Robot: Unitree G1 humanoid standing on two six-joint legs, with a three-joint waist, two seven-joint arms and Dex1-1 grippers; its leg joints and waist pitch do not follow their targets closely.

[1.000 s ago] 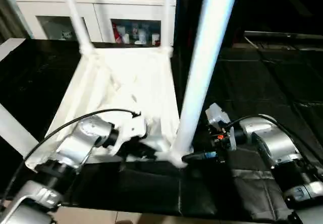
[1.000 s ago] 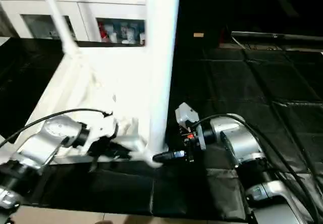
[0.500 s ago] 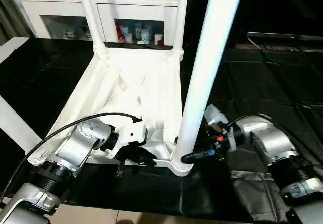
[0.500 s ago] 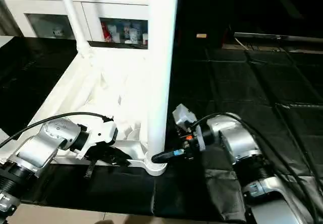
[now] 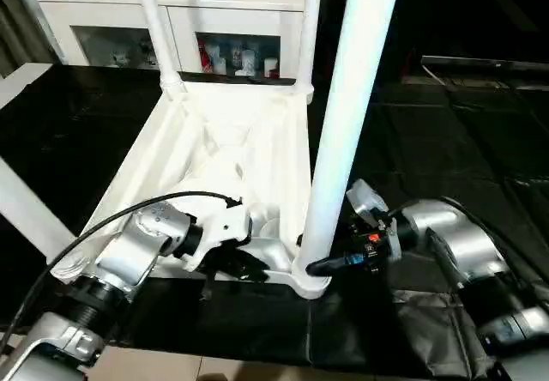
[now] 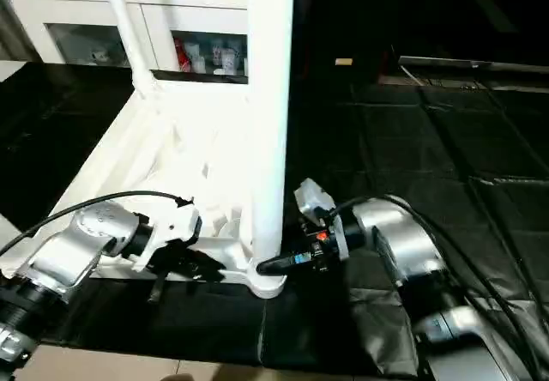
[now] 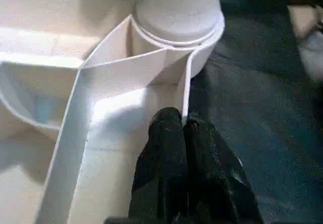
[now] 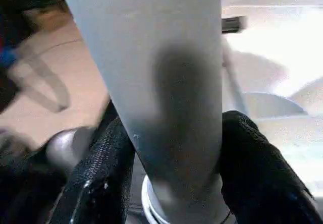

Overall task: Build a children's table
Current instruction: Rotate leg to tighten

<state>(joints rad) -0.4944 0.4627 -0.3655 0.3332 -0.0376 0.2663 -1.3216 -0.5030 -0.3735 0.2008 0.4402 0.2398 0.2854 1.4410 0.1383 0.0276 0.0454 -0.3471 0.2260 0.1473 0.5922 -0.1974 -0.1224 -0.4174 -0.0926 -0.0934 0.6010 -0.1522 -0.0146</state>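
Note:
The children's table top [image 5: 232,141] lies upside down on a black mat, ribbed underside up. Two white legs [image 5: 154,21] [image 5: 310,21] stand in its far corner sockets. A third leg [image 5: 347,123] stands upright in the near right socket [image 5: 309,282]. My right gripper [image 5: 322,265] reaches in from the right, and its black fingers [image 8: 101,173] press both sides of this leg just above the socket. My left gripper [image 7: 184,128] is shut on the thin rim of the top right beside that socket. Another white tube [image 5: 26,209] slants at the left edge.
A white cabinet with glass doors [image 5: 214,21] stands behind the table top. The black mat [image 5: 446,141] covers the floor on both sides. Crumpled black fabric [image 5: 429,321] lies under my right forearm. Bare floor [image 5: 214,368] shows along the near edge.
My right gripper's fingers have closed in around the near right leg, which now stands straighter in its socket. The left gripper has kept its pinch on the rim. The camera has shifted slightly.

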